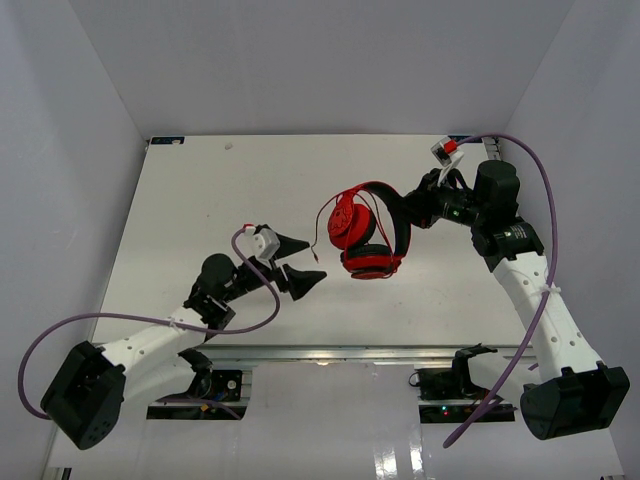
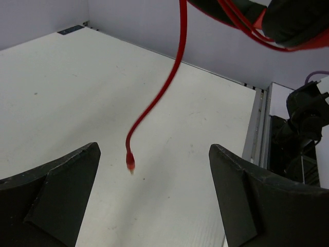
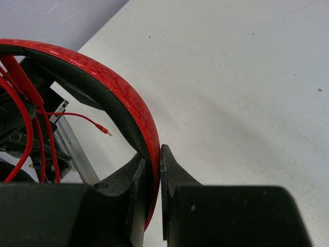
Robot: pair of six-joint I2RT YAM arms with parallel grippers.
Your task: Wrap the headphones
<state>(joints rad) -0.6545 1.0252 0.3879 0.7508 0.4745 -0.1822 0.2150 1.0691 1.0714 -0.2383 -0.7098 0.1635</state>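
The broad white desk (image 1: 250,200) carries nothing directly under the arms. Over its right-middle part, the red over-ear headphones with black ear pads (image 1: 365,235) hang in the air, ear cups lowest. They are held up by the right hand (image 3: 153,154), whose fingers are pressed together on the patterned red band. The left hand (image 2: 154,148) is raised, near the desk's middle, with its black fingers spread wide and holding nothing. The thin red audio cable (image 2: 164,87) dangles from the headphones. Its small plug end (image 2: 130,162) hangs between those fingers, touching neither.
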